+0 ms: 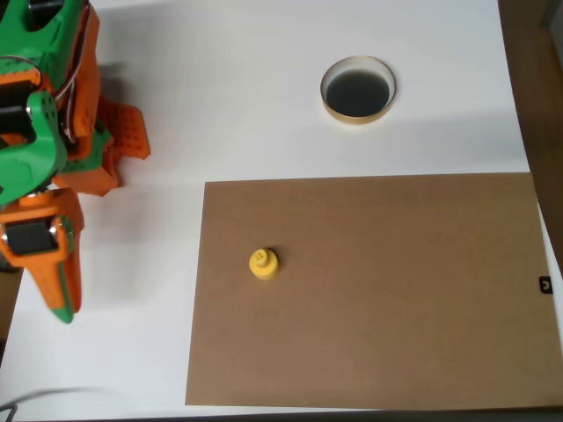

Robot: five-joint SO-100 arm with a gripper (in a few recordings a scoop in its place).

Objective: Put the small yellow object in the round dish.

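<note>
While its opening is unclear, the hand [60, 303] sits well left of the small yellow object [263, 264].

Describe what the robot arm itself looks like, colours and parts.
The arm is built of bright green and orange plastic segments, with black blocks set into the joints and thin wires near its top. Its pincer is long and tapered, mostly orange with green edging at the tip.
</note>
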